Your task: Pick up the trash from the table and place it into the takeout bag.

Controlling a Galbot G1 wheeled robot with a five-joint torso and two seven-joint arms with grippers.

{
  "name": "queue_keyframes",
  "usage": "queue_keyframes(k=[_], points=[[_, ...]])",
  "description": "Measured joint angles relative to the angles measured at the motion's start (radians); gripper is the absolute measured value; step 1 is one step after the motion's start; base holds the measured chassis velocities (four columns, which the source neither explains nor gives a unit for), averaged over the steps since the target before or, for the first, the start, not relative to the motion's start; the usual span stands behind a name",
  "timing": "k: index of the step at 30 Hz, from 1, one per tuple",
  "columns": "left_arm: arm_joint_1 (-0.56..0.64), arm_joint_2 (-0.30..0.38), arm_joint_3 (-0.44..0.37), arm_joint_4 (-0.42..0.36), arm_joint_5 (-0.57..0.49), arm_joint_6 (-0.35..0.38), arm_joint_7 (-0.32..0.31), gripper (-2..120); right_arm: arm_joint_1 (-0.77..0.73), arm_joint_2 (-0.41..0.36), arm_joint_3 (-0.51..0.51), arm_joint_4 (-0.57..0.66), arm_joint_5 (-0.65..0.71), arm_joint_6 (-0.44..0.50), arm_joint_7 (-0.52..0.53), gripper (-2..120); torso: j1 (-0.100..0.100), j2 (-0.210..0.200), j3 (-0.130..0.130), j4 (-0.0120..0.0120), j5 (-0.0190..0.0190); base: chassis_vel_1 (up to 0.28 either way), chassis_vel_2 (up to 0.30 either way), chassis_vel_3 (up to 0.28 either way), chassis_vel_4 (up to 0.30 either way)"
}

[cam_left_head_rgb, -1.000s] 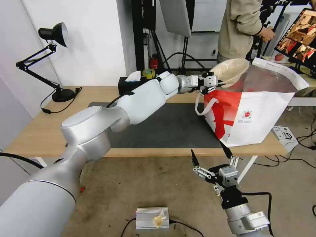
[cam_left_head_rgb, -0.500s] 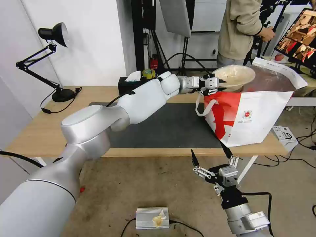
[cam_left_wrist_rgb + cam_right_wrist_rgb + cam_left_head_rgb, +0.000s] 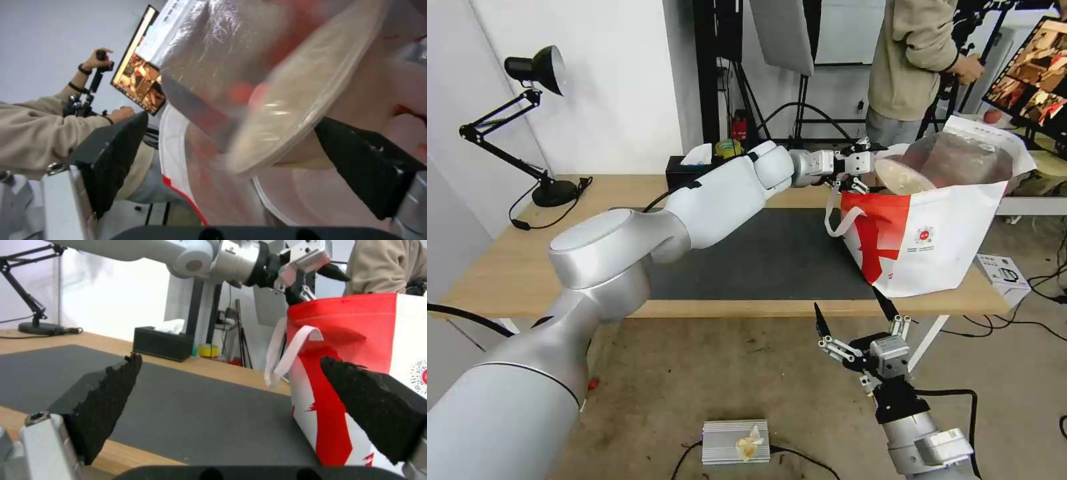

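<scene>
The left tool (image 3: 864, 165) is at the top edge of the takeout bag (image 3: 934, 233), with its fingers spread wide. The beige bowl (image 3: 902, 177) sits tilted in the mouth of the bag, against the silver lining, free of the fingers. The bag stands at the right end of the table (image 3: 507, 267). The right tool (image 3: 854, 319) is held wide open at the front edge of the table, above the height of its top.

white wall (image 3: 620, 80), black desk lamp (image 3: 534, 67), brown floor (image 3: 727, 373).
</scene>
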Motion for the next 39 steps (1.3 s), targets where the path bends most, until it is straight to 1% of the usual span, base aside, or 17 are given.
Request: queue_keyframes(k=[1, 3, 6, 11, 18, 22, 24, 26, 28, 30, 31, 33, 34, 36, 38, 39], points=[[0.000, 0.000, -0.001, 0.000, 0.001, 0.000, -0.004, 100, 0.000, 0.000, 0.000, 0.000, 0.000, 0.000, 0.000, 100, 0.000, 0.000, 0.000, 0.0000, 0.0000, 0.000, 0.000, 0.000, 0.000], [-0.002, 0.000, -0.010, -0.002, 0.007, 0.000, -0.033, 100, 0.000, 0.000, 0.000, 0.000, 0.000, 0.000, 0.000, 100, 0.000, 0.000, 0.000, 0.0000, 0.0000, 0.000, 0.000, 0.000, 0.000], [-0.003, 0.000, -0.017, -0.002, 0.014, -0.001, -0.043, 100, 0.000, 0.000, 0.000, 0.000, 0.000, 0.000, 0.000, 100, 0.000, 0.000, 0.000, 0.0000, 0.0000, 0.000, 0.000, 0.000, 0.000], [-0.003, 0.001, -0.039, -0.004, 0.017, -0.001, -0.055, 100, 0.000, 0.000, 0.000, 0.000, 0.000, 0.000, 0.000, 100, 0.000, 0.000, 0.000, 0.0000, 0.0000, 0.000, 0.000, 0.000, 0.000], [-0.019, 0.002, -0.057, -0.011, -0.002, -0.002, -0.054, 100, 0.000, 0.000, 0.000, 0.000, 0.000, 0.000, 0.000, 100, 0.000, 0.000, 0.000, 0.0000, 0.0000, 0.000, 0.000, 0.000, 0.000], [-0.032, 0.004, -0.081, -0.031, -0.070, 0.014, -0.038, 100, 0.000, 0.000, 0.000, 0.000, 0.000, 0.000, 0.000, 100, 0.000, 0.000, 0.000, 0.0000, 0.0000, 0.000, 0.000, 0.000, 0.000], [-0.033, 0.005, -0.085, -0.037, -0.088, 0.021, -0.034, 100, 0.000, 0.000, 0.000, 0.000, 0.000, 0.000, 0.000, 100, 0.000, 0.000, 0.000, -0.0001, 0.0000, 0.000, 0.000, 0.000, 0.000], [-0.035, 0.019, -0.098, -0.063, -0.114, 0.045, -0.026, 100, 0.000, 0.000, 0.000, 0.000, 0.000, 0.000, 0.000, 100, 0.000, 0.000, 0.000, -0.0002, 0.0000, 0.000, 0.000, 0.000, 0.000], [-0.035, 0.028, -0.102, -0.074, -0.121, 0.054, -0.023, 100, 0.000, 0.000, 0.000, 0.000, 0.000, 0.000, 0.000, 100, 0.000, 0.000, 0.000, -0.0001, 0.0000, 0.000, 0.000, 0.000, 0.000], [-0.028, 0.057, -0.114, -0.116, -0.168, 0.087, -0.023, 100, 0.000, 0.000, 0.000, 0.000, 0.000, 0.000, 0.000, 100, 0.000, 0.000, 0.000, 0.0000, -0.0001, 0.000, 0.000, 0.000, 0.000], [-0.028, 0.057, -0.114, -0.116, -0.168, 0.087, -0.023, 100, 0.000, 0.000, 0.000, 0.000, 0.000, 0.000, 0.000, 100, 0.000, 0.000, 0.000, 0.0000, -0.0001, 0.000, 0.000, 0.000, 0.000], [-0.010, 0.089, -0.120, -0.158, -0.235, 0.118, -0.030, 100, 0.000, 0.000, 0.000, 0.000, 0.000, 0.000, 0.000, 100, 0.000, 0.000, 0.000, 0.0001, -0.0001, 0.000, 0.000, 0.000, 0.000], [-0.010, 0.089, -0.120, -0.158, -0.235, 0.118, -0.030, 100, 0.000, 0.000, 0.000, 0.000, 0.000, 0.000, 0.000, 100, 0.000, 0.000, 0.000, 0.0001, -0.0001, 0.000, 0.000, 0.000, 0.000], [0.009, 0.108, -0.133, -0.191, -0.292, 0.140, -0.041, 100, 0.000, 0.000, 0.000, 0.000, 0.000, 0.000, 0.000, 100, 0.000, 0.000, 0.000, 0.0003, -0.0002, 0.000, 0.000, 0.000, 0.000], [0.038, 0.130, -0.149, -0.239, -0.355, 0.166, -0.067, 100, 0.000, 0.000, 0.000, 0.000, 0.000, 0.000, 0.000, 100, 0.000, 0.000, 0.000, 0.0000, -0.0002, 0.000, 0.000, 0.000, 0.000], [0.038, 0.130, -0.149, -0.239, -0.355, 0.166, -0.067, 100, 0.000, 0.000, 0.000, 0.000, 0.000, 0.000, 0.000, 100, 0.000, 0.000, 0.000, 0.0000, -0.0002, 0.000, 0.000, 0.000, 0.000]])
